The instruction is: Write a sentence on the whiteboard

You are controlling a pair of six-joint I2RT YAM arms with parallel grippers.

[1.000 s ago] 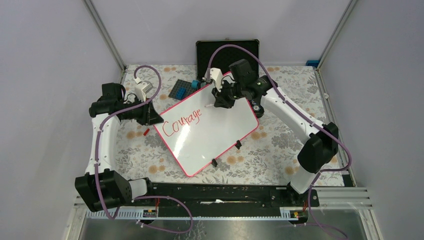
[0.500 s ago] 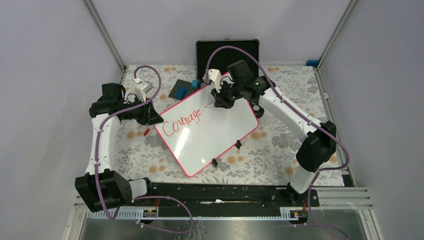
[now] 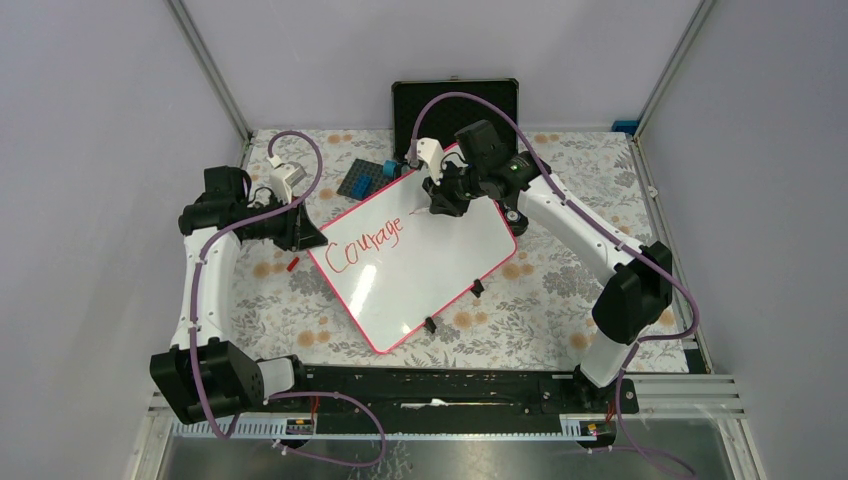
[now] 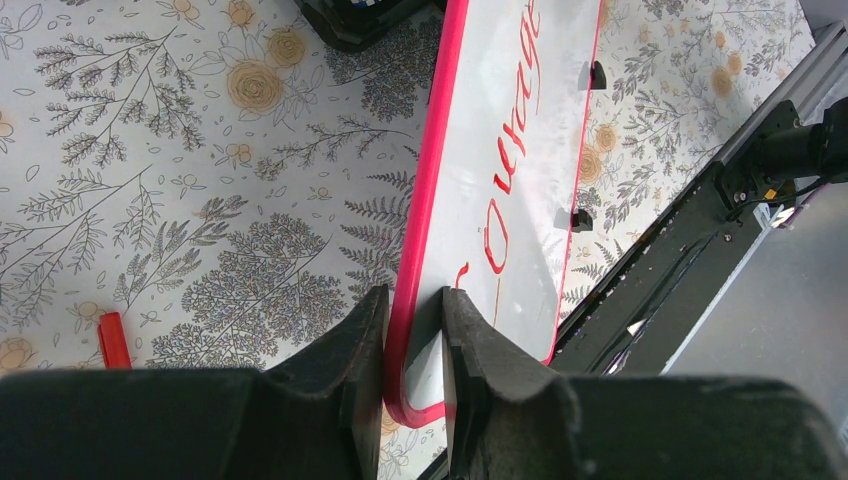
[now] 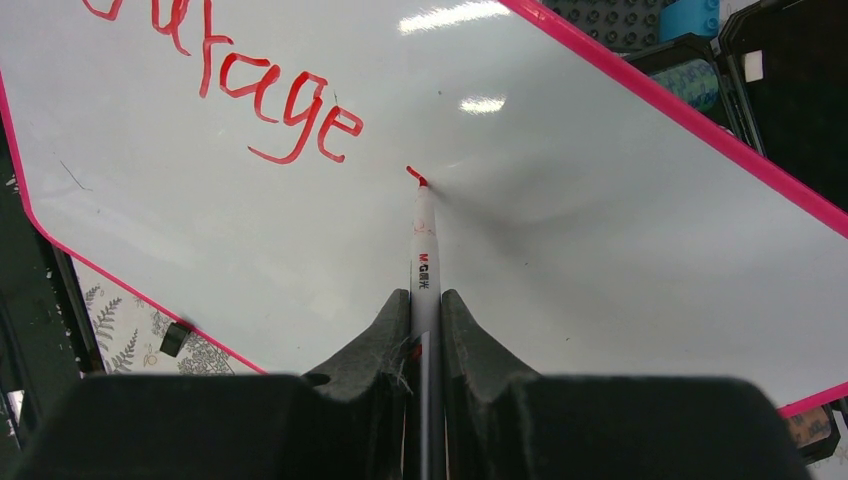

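Whiteboard (image 3: 430, 270) with red "Courage" (image 3: 365, 243), edge in pinch of left gripper (image 4: 415, 300), "M&G" marker (image 5: 424, 240) in pinch of right gripper (image 5: 425, 300).

The right arm (image 3: 630, 290) has pulled its elbow a little to the left, nearer the whiteboard (image 3: 400, 290). The pen (image 5: 424, 250) in its gripper (image 5: 425, 298) has hardly shifted.

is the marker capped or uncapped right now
Uncapped. The slim white marker pen held by the right gripper shows a bare red tip touching the glossy white pink-framed whiteboard, at a small red mark.
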